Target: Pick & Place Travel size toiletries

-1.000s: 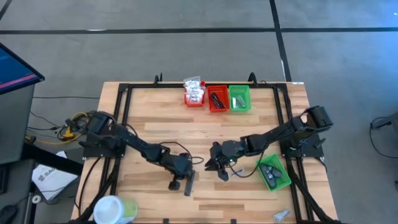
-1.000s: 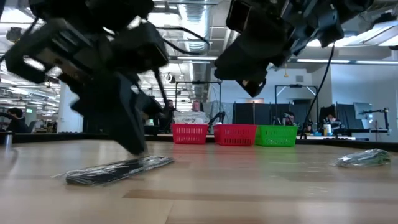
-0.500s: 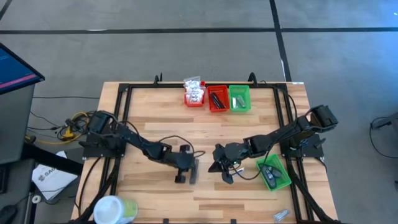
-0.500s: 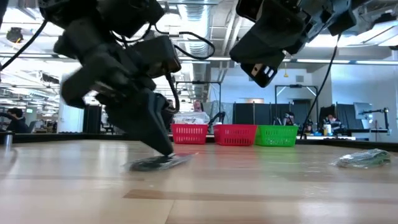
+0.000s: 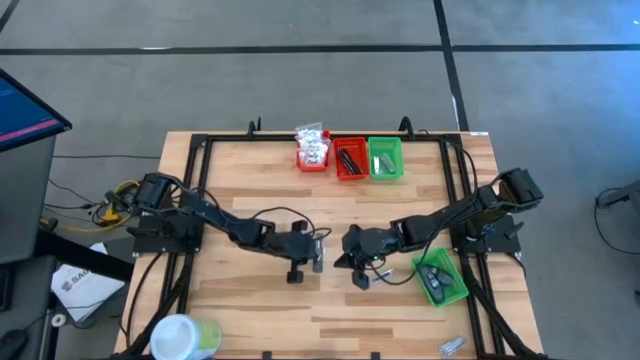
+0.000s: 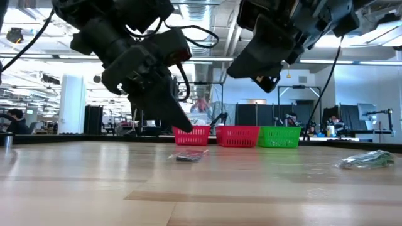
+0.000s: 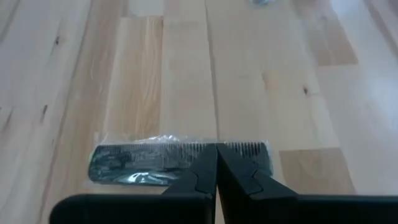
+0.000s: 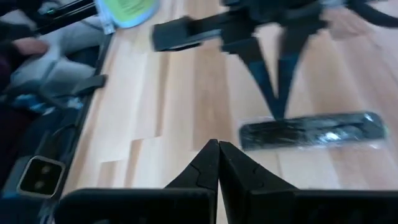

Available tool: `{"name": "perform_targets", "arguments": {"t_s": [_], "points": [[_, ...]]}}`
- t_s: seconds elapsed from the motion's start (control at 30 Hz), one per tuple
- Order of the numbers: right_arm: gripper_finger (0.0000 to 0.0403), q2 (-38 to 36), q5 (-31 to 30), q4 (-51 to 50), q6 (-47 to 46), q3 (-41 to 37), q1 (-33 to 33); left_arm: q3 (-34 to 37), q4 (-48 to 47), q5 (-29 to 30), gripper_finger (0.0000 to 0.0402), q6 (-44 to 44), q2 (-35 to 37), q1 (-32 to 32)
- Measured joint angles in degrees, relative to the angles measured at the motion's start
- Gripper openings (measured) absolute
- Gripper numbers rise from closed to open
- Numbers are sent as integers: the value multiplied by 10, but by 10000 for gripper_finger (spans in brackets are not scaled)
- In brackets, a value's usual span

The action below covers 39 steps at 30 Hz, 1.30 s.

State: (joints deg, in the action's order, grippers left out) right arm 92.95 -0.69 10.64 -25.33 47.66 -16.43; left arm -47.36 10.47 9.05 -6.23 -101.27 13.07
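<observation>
Four bins, one comb loose on the table
Red bin (image 5: 313, 152) holds white packets, red bin (image 5: 349, 159) dark sticks, green bin (image 5: 385, 158) a sachet; both grippers (image 5: 303, 262) (image 5: 358, 270) closed, empty

A light wooden table (image 5: 250, 175) edged by a black frame (image 5: 195, 150) stands on a grey floor (image 5: 300, 80) crossed by dark lines (image 5: 200, 49). At nine o'clock, a dark monitor (image 5: 25, 115) with a pink stripe sits above tangled yellow cables (image 5: 118, 200). Beyond the table, an open workshop hall shows ceiling strip lights (image 6: 207, 59), a white pillar (image 6: 72, 103) and dark equipment racks (image 6: 251, 114).
</observation>
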Motion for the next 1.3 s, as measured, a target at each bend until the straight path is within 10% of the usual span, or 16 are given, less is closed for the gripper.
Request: {"name": "perform_targets", "arguments": {"t_s": [1.3], "points": [[1, -42, -48, -63, -83, 0, -4, -35, 66, -50, 0, -35, -106, 16]]}}
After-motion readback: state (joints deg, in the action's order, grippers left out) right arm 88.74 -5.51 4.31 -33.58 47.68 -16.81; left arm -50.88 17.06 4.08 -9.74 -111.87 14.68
